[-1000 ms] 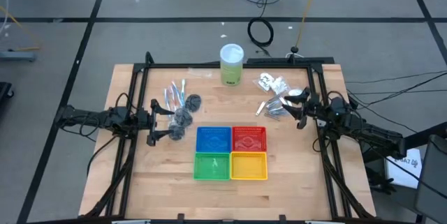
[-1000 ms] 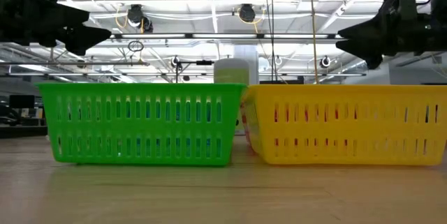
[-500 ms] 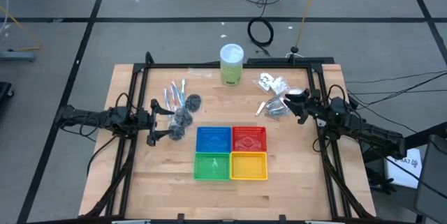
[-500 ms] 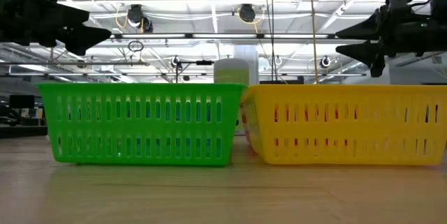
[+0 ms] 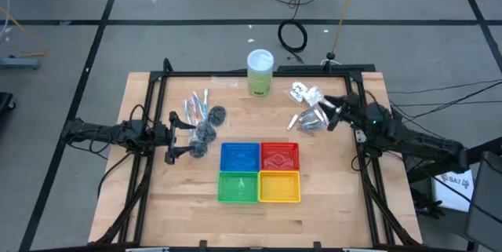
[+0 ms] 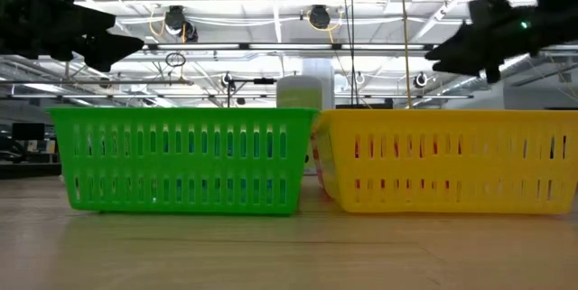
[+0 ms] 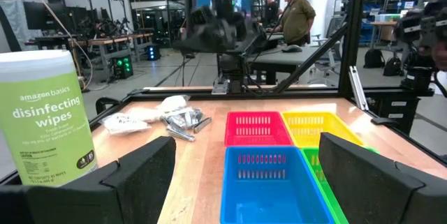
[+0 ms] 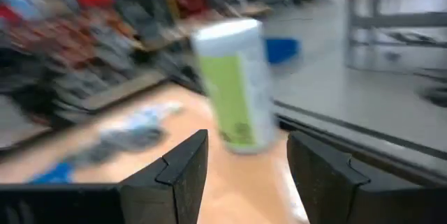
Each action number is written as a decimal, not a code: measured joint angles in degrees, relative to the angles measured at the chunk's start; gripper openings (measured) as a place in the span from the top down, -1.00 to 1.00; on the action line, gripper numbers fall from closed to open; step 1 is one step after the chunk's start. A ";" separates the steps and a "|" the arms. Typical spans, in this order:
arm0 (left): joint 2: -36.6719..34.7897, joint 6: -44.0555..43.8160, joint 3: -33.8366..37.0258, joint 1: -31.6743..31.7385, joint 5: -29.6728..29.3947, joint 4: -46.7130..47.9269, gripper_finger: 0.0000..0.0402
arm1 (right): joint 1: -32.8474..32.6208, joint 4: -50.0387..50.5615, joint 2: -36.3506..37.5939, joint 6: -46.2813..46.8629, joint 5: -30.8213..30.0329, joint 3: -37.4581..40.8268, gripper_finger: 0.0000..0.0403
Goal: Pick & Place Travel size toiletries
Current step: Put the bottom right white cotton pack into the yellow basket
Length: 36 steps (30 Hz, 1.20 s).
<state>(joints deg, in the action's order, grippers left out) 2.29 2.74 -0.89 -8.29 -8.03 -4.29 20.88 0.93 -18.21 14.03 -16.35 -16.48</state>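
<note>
Green canister (image 7: 47,116) label: "amazon basics disinfecting wipes". Left gripper (image 5: 174,136) open, empty, beside puffs (image 5: 205,132), table left. Right gripper (image 5: 331,111) open, empty, over sachets and foil tubes (image 5: 307,118), right-far.

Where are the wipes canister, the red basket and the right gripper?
wipes canister (image 5: 260,72): high view, on its white lid.
red basket (image 5: 280,156): high view, on its floor.
right gripper (image 5: 330,113): high view, between its fingertips.
</note>
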 joint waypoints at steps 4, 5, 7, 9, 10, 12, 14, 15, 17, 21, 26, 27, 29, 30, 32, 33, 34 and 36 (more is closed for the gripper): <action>-0.01 0.00 0.00 0.01 0.01 0.00 -0.73 | 0.40 15.43 -14.67 -1.44 -7.81 -11.55 0.07; 0.01 0.00 0.00 0.00 0.00 -0.01 -0.73 | 0.89 19.33 -18.38 -1.15 -10.57 -14.73 0.07; 0.00 0.00 0.00 0.00 0.00 -0.02 -0.73 | 2.18 28.05 -25.26 1.16 -14.74 -19.67 0.07; 0.01 0.00 0.00 0.00 0.00 -0.03 -0.73 | 3.95 33.72 -31.29 4.15 -15.37 -22.51 0.07; -0.01 0.00 0.00 0.00 0.00 -0.04 -0.73 | 4.84 34.75 -33.78 5.25 -15.12 -23.17 0.06; 0.01 0.00 0.01 0.00 0.00 -0.02 -0.73 | 6.17 35.70 -37.47 6.74 -15.03 -23.50 0.04; 0.01 0.00 0.00 0.02 0.00 -0.05 -0.73 | 7.96 36.57 -40.53 8.15 -15.07 -23.57 0.01; 0.01 0.00 0.00 0.02 0.00 -0.06 -0.73 | 8.92 37.75 -41.81 9.12 -14.97 -23.57 -0.01; 0.01 0.00 0.00 0.00 0.00 -0.04 -0.73 | 10.96 40.51 -43.79 11.54 -14.33 -23.57 -0.05; 0.01 0.00 0.00 0.00 0.02 -0.04 -0.73 | 14.64 44.39 -46.54 15.09 -8.37 -23.57 -0.16; 0.01 0.00 0.00 0.00 0.00 -0.04 -0.73 | 16.40 43.88 -48.50 14.92 -5.22 -23.56 -0.29; -0.01 0.00 0.00 0.01 0.00 -0.04 -0.73 | 16.81 43.02 -48.74 14.18 -5.00 -23.44 -0.31; 0.01 0.00 0.00 0.00 0.00 -0.04 -0.73 | 17.61 40.17 -49.06 12.87 -3.91 -22.46 -0.32; 0.01 0.00 0.02 0.00 0.00 -0.04 -0.73 | 18.12 38.63 -49.29 12.19 -3.08 -21.67 -0.32; -0.01 0.00 0.00 0.00 0.00 -0.04 -0.73 | 19.22 36.00 -49.82 11.22 -2.92 -20.03 -0.33; 0.01 0.00 0.00 0.00 0.00 -0.04 -0.73 | 19.77 34.73 -50.07 10.69 -2.92 -19.35 -0.33; 0.01 0.00 0.00 0.00 0.00 -0.04 -0.73 | 20.35 33.74 -50.23 10.43 -2.90 -18.53 -0.33; 0.00 0.00 0.00 0.01 0.00 -0.04 -0.73 | 21.24 31.76 -50.31 9.92 -2.90 -16.84 -0.33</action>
<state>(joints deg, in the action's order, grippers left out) 2.29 2.74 -0.89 -8.28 -8.03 -4.34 42.12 32.69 -68.52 23.95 -19.25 -33.32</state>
